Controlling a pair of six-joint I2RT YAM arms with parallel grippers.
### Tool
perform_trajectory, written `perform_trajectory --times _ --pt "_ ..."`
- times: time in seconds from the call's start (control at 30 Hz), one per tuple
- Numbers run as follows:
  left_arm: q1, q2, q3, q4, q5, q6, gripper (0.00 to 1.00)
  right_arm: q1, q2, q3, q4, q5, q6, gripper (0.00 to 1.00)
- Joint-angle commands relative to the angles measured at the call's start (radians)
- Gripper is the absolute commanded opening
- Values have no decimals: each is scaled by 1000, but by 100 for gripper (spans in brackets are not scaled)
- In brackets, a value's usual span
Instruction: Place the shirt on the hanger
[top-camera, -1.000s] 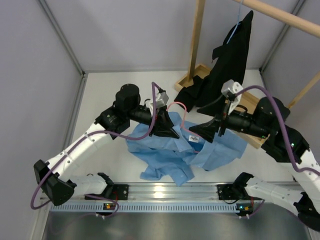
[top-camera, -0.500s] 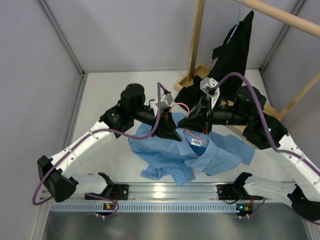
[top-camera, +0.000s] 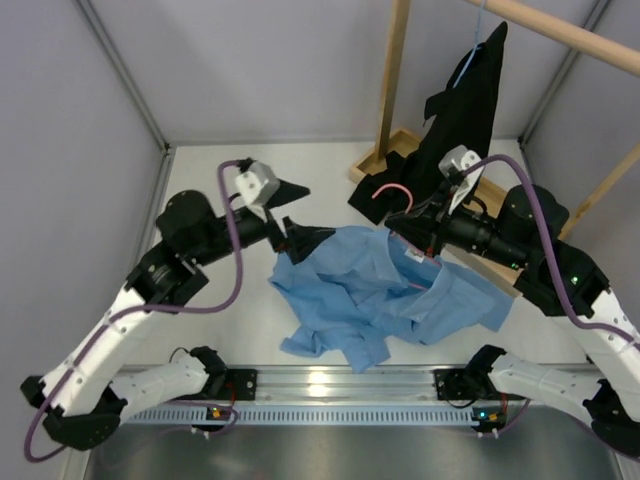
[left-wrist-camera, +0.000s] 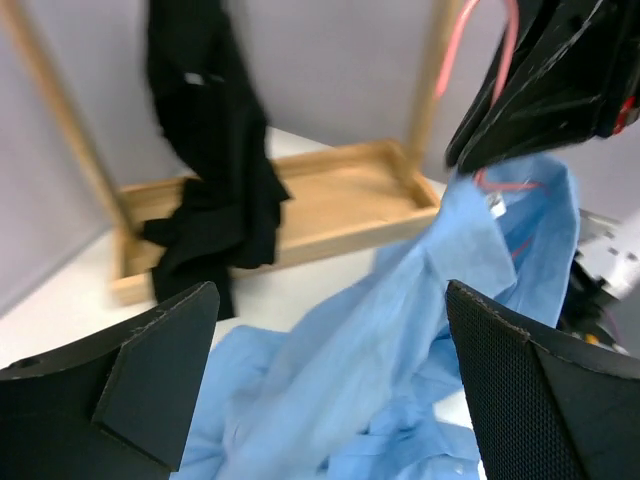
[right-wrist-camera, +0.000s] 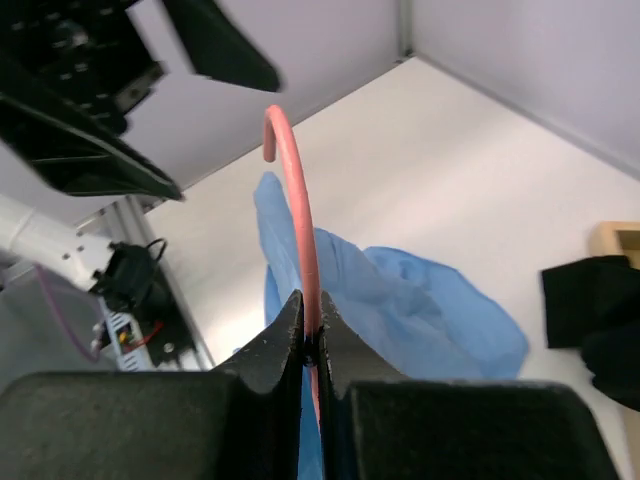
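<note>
The light blue shirt (top-camera: 385, 290) lies crumpled mid-table, and its collar end rises toward my right gripper (top-camera: 412, 228). That gripper is shut on the neck of the pink hanger (top-camera: 388, 190), whose hook curves up above the jaws. The right wrist view shows the pink hanger (right-wrist-camera: 297, 210) pinched between the fingers, with the shirt (right-wrist-camera: 410, 300) behind and below. More pink wire runs down inside the collar. My left gripper (top-camera: 300, 213) stands open to the shirt's left, apart from it. In the left wrist view the shirt (left-wrist-camera: 400, 340) shows between its wide fingers (left-wrist-camera: 540, 390).
A wooden rack (top-camera: 392, 80) stands at the back right, with a black garment (top-camera: 460, 110) hanging from it. The rack's wooden base tray (left-wrist-camera: 330, 190) lies behind the shirt. Grey walls close the left and back sides. A metal rail (top-camera: 330, 385) runs along the near edge.
My left gripper opened, let go and pulled back to the left. My right gripper moved in, shut on the hanger's neck and now holds it alone.
</note>
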Motion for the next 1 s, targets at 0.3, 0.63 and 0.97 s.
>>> perform_trajectory --times 0.3,0.63,0.97 --pt "-1 -270 -340 69 -429 -103 81 -16 22 355 -191 275 -96 0" --pt "-1 -145 -393 171 -470 -178 44 -16 10 408 -220 197 -73 0" --pt "14 -62 -283 109 -921 -206 0 -16 -91 296 -222 252 -107 0"
